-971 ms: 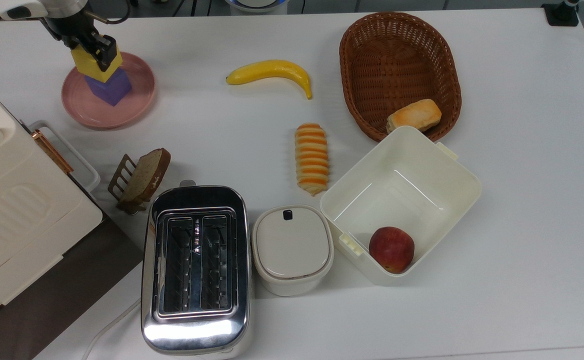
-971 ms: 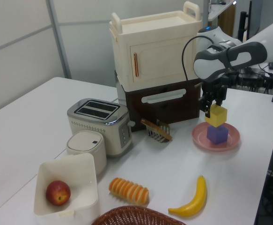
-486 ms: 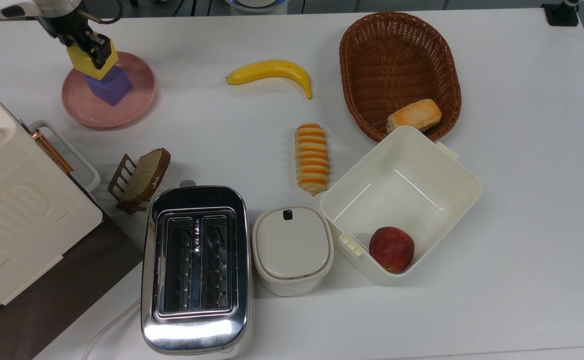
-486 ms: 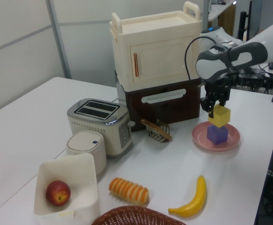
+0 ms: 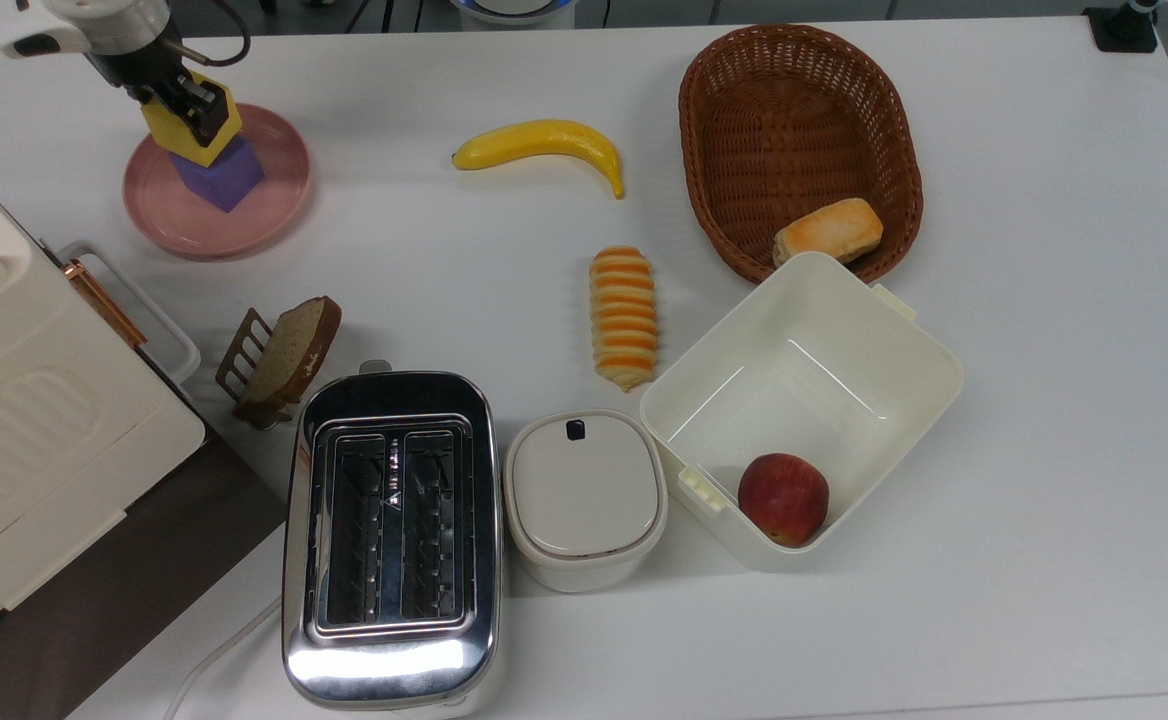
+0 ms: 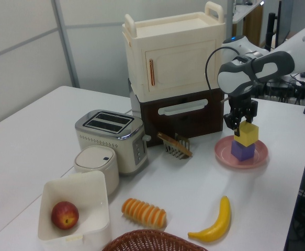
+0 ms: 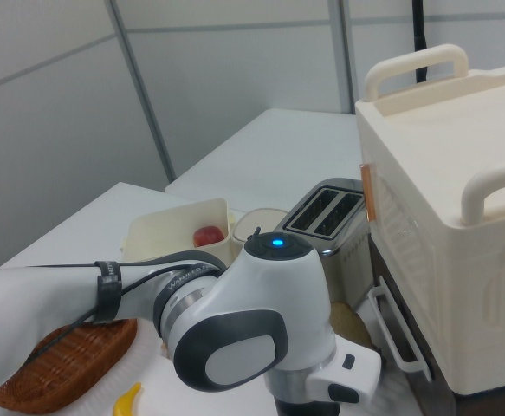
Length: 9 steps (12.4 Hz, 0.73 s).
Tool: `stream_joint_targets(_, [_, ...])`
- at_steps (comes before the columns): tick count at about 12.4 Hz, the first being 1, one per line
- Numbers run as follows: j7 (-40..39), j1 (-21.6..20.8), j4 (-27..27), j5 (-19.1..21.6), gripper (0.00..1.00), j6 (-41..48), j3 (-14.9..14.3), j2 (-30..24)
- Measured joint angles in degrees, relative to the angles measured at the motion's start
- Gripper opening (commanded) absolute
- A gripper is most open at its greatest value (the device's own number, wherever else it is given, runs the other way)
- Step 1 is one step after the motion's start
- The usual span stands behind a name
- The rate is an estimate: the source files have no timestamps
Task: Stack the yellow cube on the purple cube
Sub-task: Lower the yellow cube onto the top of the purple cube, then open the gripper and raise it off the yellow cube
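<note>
The yellow cube (image 5: 184,128) (image 6: 248,134) rests on top of the purple cube (image 5: 224,182) (image 6: 243,151), slightly offset from it. Both stand on a pink plate (image 5: 274,205) (image 6: 223,153) at the top view's upper left. My gripper (image 5: 187,104) (image 6: 240,123) comes down from above with its dark fingers still against the yellow cube's sides, shut on it. In the right view the arm's white body fills the foreground and hides the cubes.
A cream cabinet (image 5: 24,420) and a toast rack with a bread slice (image 5: 282,358) stand close to the plate. Further off are a banana (image 5: 542,140), a striped pastry (image 5: 624,330), a wicker basket (image 5: 899,120), a toaster (image 5: 391,540), a lidded pot (image 5: 584,495) and a white box (image 5: 929,375) holding an apple.
The gripper has lowered the yellow cube a little, from hovering above the purple cube to resting on it. Nothing else has moved.
</note>
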<state>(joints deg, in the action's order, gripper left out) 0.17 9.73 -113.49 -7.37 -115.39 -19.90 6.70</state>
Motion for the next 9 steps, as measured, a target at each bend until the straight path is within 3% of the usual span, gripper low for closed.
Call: stream_joint_targets(9, [0.0, 0.0, 0.0, 0.0, 0.31, -1.1, 0.0, 0.3])
